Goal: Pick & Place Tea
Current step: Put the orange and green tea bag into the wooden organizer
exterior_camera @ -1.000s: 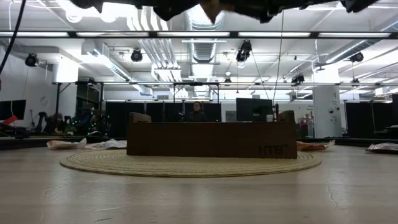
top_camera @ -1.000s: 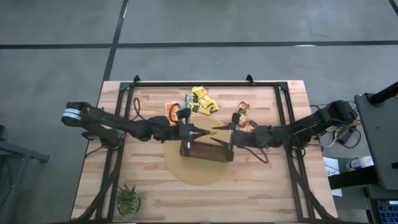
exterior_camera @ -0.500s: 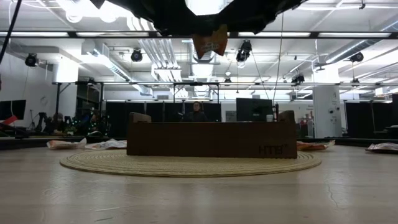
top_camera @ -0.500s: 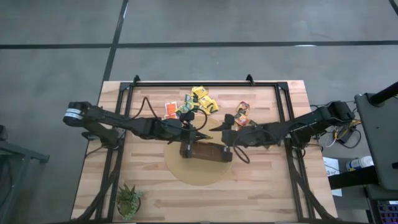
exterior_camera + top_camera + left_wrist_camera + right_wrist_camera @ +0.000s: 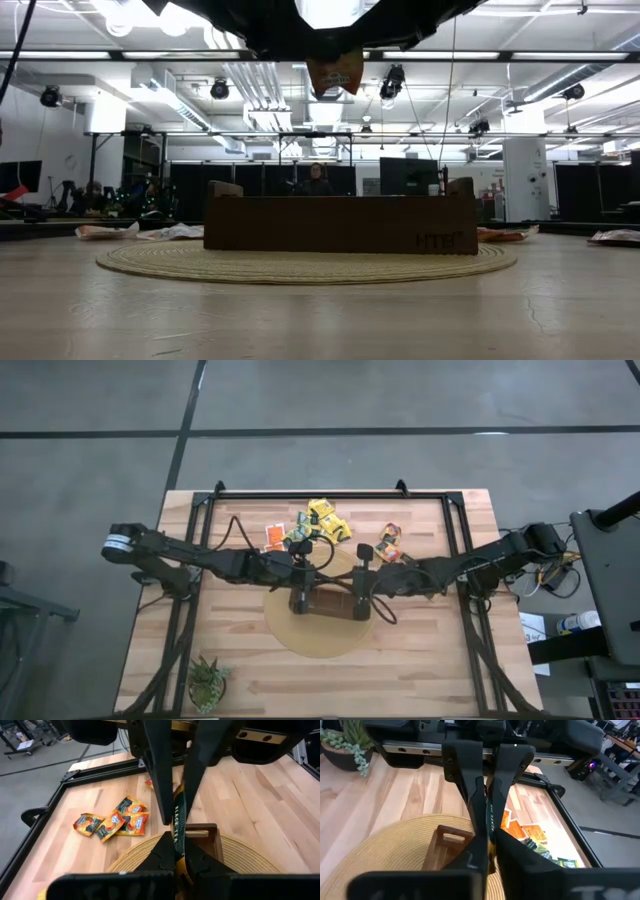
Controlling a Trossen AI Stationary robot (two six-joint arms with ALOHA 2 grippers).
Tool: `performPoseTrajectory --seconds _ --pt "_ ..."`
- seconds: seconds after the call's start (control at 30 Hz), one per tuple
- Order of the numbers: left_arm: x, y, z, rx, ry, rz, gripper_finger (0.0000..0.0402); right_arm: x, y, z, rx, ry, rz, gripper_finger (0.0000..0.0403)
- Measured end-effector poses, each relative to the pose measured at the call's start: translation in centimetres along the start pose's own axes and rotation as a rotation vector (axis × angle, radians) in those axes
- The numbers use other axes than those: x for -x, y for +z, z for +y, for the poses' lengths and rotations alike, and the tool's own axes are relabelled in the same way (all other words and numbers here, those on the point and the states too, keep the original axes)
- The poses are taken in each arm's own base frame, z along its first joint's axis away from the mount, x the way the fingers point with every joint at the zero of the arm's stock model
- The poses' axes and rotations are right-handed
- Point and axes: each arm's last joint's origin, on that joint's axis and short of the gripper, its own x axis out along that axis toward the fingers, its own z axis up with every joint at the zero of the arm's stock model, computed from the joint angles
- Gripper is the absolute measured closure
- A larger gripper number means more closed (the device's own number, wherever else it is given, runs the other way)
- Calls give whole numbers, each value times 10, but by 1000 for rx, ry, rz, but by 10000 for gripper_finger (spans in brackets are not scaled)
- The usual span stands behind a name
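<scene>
Having come down a little since a second ago, the right gripper (image 5: 347, 574) is now meeting the left gripper (image 5: 322, 567) nose to nose above the long brown box (image 5: 330, 604), its fingers, spread half a second earlier, now drawn together. Between the two, a single tea sachet (image 5: 335, 72) is hanging in the air, orange with a dark band, well above the box in the low view. In the left wrist view the left gripper (image 5: 176, 854) is clamping the sachet's lower edge (image 5: 179, 820), while the other arm's fingers (image 5: 159, 780) are pinching it from the far end. The right wrist view is showing the same from the opposite side: the right gripper (image 5: 488, 847) is closing on the thin edge of the sachet (image 5: 491, 817), with the box (image 5: 451, 841) just beyond on the round woven mat (image 5: 395, 845). Both grippers are thus gripping the one sachet. The box is sitting on the mat (image 5: 318, 644) at the middle of the wooden table (image 5: 430, 660). Loose sachets are lying on the boards behind it: an orange one (image 5: 275, 537), a yellow cluster (image 5: 328, 520) and a few orange-and-dark ones (image 5: 389, 544) further right. A small potted plant (image 5: 208, 682) is standing at the table's near left corner.
</scene>
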Motion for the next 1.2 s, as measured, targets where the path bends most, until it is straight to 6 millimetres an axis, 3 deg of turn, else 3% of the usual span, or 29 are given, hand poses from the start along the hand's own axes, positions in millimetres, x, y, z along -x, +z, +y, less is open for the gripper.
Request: performPoseTrajectory --seconds 0.37,0.87,1.2 --pt "0 -1 0 -1 1 1 395 0 -1 0 -1 -6 8 395" --pt "0 -3 2 2 88 22 294 1 -3 -3 -11 -60 37 395" --pt "12 3 10 22 333 39 278 7 -10 -7 -19 -134 129 395"
